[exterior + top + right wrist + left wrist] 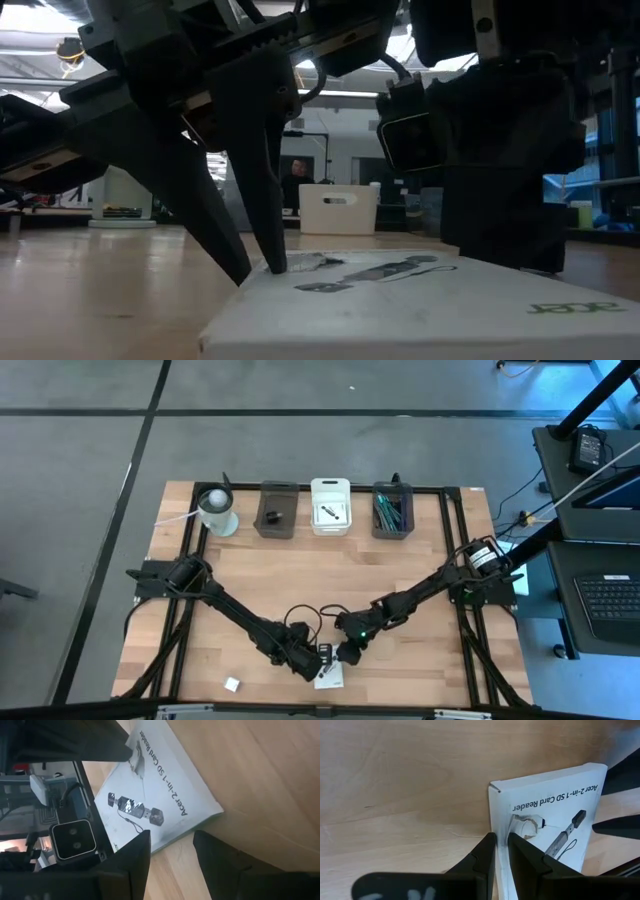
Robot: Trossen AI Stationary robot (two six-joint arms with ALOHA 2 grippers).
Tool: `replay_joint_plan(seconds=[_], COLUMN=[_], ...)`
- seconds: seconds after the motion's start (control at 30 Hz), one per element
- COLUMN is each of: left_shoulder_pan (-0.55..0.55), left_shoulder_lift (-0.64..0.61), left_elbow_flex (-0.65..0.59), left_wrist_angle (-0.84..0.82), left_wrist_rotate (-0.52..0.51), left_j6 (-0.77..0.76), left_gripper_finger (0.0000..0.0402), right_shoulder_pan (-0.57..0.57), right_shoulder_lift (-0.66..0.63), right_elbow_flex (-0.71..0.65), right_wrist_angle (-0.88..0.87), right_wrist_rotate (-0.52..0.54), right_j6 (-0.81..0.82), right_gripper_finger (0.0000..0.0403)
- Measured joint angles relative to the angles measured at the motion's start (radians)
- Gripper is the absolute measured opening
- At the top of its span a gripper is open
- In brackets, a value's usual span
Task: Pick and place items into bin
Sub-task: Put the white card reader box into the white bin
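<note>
A white square packet (pixel 329 678) printed with a black card reader lies flat on the wooden table near its front edge. My left gripper (pixel 319 660) stands at the packet's left edge (pixel 492 815), its fingers almost together. My right gripper (pixel 348 653) is open just beyond the packet's far right edge (pixel 197 827), its fingers (pixel 137 855) standing on either side of that edge; I cannot tell if they touch it. A tiny white cube (pixel 232 684) lies on the table to the left. A second packet lies in the white bin (pixel 330 507). My left gripper has the packet's left edge (pixel 496 832) in the narrow gap between its two fingers. One fingertip (pixel 277 262) rests on the packet's printed top, and the other (pixel 238 272) reaches down beside the edge to the table. The fingers slant down from the table's left. The packet lies flat.
Along the far edge stand a white cup-like cylinder (pixel 216 512), a dark bin (pixel 276 510) with a small black piece, the white bin, and a dark bin (pixel 392 512) with teal and grey ties. Bare wood lies between the bins and the grippers.
</note>
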Motion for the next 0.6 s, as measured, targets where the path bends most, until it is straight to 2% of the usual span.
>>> replay_joint_plan(seconds=[0.33,0.6], left_shoulder_pan=[0.0,-0.001], left_shoulder_lift=[0.0,0.0], left_elbow_flex=[0.0,0.0], left_wrist_angle=[-0.002,-0.003], left_wrist_rotate=[0.003,0.006], left_j6=[0.008,0.01], left_gripper_finger=[0.0047,0.0047], right_shoulder_pan=[-0.034,-0.055], right_shoulder_lift=[-0.006,-0.013], right_elbow_flex=[-0.001,0.0], right_wrist_angle=[-0.024,-0.05], right_wrist_rotate=[0.012,-0.041], right_j6=[-0.025,-0.031], right_gripper_finger=[0.0163,0.0163])
